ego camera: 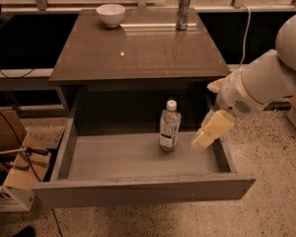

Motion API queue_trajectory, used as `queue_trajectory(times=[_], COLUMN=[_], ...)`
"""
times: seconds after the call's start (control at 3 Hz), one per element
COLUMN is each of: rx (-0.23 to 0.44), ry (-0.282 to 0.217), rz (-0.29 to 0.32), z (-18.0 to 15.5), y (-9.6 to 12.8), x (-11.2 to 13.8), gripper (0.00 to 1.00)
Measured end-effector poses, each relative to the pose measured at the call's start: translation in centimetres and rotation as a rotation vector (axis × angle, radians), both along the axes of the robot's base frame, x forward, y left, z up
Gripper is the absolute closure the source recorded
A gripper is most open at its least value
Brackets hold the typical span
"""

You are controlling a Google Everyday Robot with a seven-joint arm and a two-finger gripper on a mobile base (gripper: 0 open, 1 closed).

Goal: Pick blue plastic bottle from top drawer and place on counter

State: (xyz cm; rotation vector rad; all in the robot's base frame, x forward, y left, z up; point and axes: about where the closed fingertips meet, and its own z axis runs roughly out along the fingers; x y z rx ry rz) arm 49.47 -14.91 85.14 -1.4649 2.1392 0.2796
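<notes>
- One blue plastic bottle (169,126): clear-looking, with a white cap and a white-and-dark label. It stands upright and is the only thing inside the top drawer (138,192).
- One top drawer, pulled fully out. The bottle stands on its light grey floor, right of the middle and toward the back.
- One end effector (201,141), pale yellow, on the white arm (266,85). It hangs to the right of the bottle at about label height, near it but not touching, over the drawer's right side and close to the right wall. It is spread fully open. Nothing is in its hold, and the bottle stands free of it.
- One tabletop (138,53), glossy brown-grey, above and behind the bottle. It carries two things.
- One white bowl (111,14), on the tabletop's far edge, behind the bottle and to its left.
- One shiny metal can (183,12), upright on the tabletop's far edge, behind the bottle and slightly to its right.
- One white cable (246,29), hanging behind the bottle and to its right, past the tabletop's edge.
- Cardboard boxes (12,186) on the speckled floor, well to the left of the bottle. I cannot tell their number or contents.
</notes>
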Motion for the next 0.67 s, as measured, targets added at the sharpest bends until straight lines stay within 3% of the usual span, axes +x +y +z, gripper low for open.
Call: queue_trajectory(times=[0.67], rx=[0.271], ry=[0.082], rz=[-0.041], z=[-8.5], y=[3.2], x=[4.6], gripper=[0.0])
